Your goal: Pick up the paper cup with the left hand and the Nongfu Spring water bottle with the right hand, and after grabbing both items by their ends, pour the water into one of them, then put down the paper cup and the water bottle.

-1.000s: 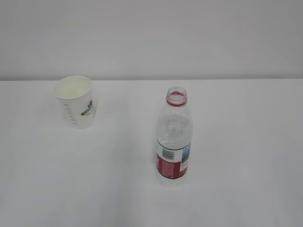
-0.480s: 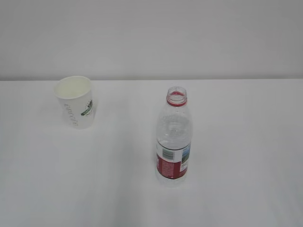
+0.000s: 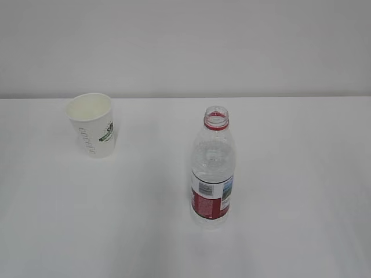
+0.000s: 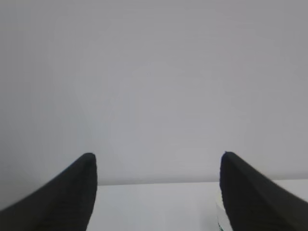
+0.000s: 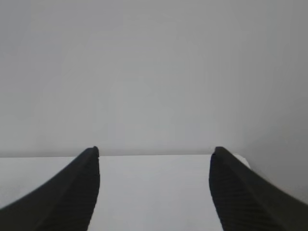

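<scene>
The paper cup [image 3: 92, 124] stands upright at the far left of the white bench [image 3: 301, 174]. The Nongfu Spring water bottle [image 3: 213, 168] stands upright and uncapped, nearer and to the right of centre, well apart from the cup.

Neither arm shows in the exterior view. The left hand [image 4: 156, 192] is spread wide and holds nothing; a sliver of the cup peeks beside its right finger. The right hand [image 5: 154, 187] is likewise wide open and empty, facing bare bench and wall.

Likely risks:
- The light cup could tip or slide if a finger clips its rim on approach.
- The thin cup wall could crush under a hard squeeze.
- The open bottle could slosh water out of its neck if knocked or gripped off-centre.
</scene>
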Robot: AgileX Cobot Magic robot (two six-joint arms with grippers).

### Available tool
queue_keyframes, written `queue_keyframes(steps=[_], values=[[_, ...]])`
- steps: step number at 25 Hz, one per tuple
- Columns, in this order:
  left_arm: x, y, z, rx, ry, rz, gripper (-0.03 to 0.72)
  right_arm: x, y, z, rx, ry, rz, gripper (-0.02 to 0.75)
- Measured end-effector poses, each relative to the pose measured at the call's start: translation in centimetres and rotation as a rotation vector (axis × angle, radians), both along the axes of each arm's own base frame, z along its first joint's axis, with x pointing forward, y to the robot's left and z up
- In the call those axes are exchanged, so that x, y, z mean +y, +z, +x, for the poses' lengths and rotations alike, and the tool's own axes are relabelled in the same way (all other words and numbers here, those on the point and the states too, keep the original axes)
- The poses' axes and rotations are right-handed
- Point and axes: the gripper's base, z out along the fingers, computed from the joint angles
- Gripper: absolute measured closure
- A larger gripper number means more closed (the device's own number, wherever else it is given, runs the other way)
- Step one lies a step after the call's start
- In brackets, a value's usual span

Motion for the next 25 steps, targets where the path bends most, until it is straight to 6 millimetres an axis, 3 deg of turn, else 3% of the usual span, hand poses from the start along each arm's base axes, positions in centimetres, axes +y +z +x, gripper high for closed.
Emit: queue_keyframes(steps=[16,25], values=[[0.0,0.4,4.5,-0.027,0.0,0.0,0.109,-0.1,0.5,6.3,0.009,-0.01,-0.065,0.202],[0.0,-0.4,7.0,0.032,0.0,0.0,0.109,0.0,0.0,9.3,0.013,-0.001,-0.076,0.202]])
